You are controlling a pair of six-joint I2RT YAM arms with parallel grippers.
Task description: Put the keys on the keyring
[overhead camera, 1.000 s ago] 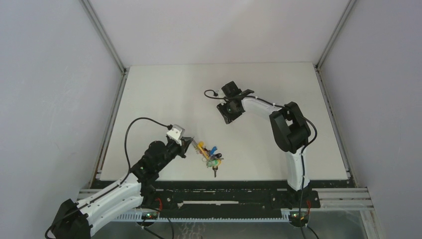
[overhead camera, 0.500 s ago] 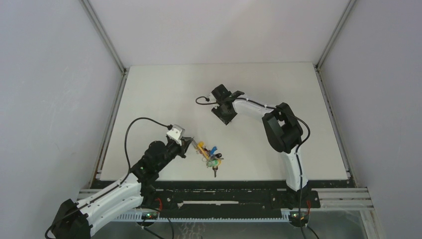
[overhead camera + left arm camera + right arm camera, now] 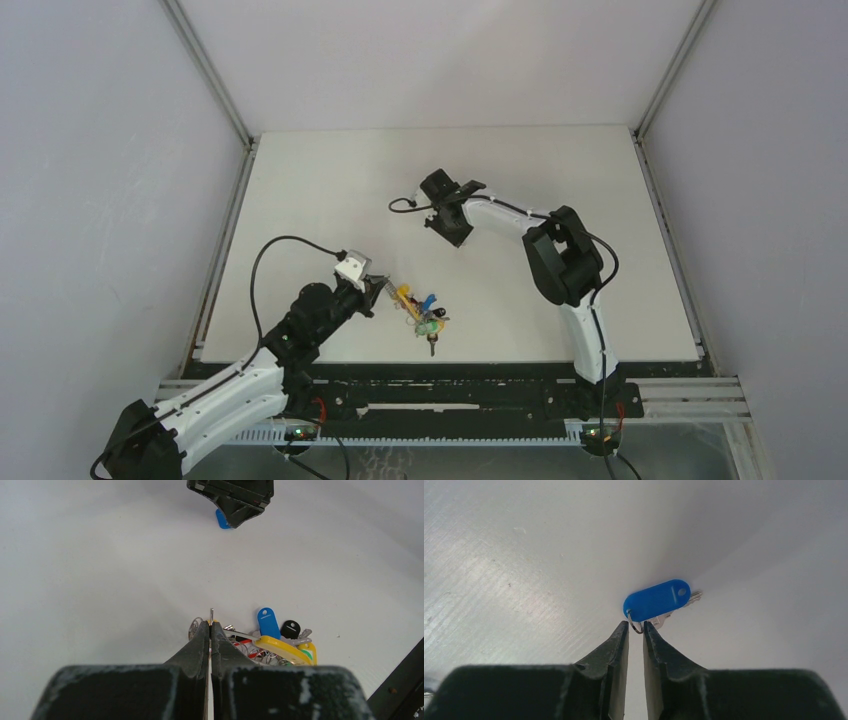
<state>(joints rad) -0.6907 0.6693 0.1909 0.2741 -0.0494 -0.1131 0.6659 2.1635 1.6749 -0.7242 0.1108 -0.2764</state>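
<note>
Keys (image 3: 268, 622): a small bunch with blue, black, green and red plastic heads. It lies heaped on the white table (image 3: 330, 190) toward the near edge, just beside the tips of the left gripper (image 3: 210, 626). Keyring (image 3: 282, 649): grey wire loops with a yellow curved section, tangled through the bunch. The yellow part lies across the heap, below the blue and black heads in the left wrist view. Left gripper: well above the table, fingers pressed together with no gap, pinching a thin grey metal end of the keyring that stands up just past the tips. The rest of the ring and the bunch lie to one side of the fingers. Loose key (image 3: 656, 600): one item with an oblong blue tag and a silvery blade partly under it. It lies flat on the table, well apart from the bunch and farther back, near the table's middle. Right gripper (image 3: 636, 630): pointed down at the loose key, fingers drawn to a narrow slit. The tag's small wire ring sits in the mouth of that slit between the two tips, with the tag itself just beyond them. Whether the tips actually clamp the small ring cannot be told.
</note>
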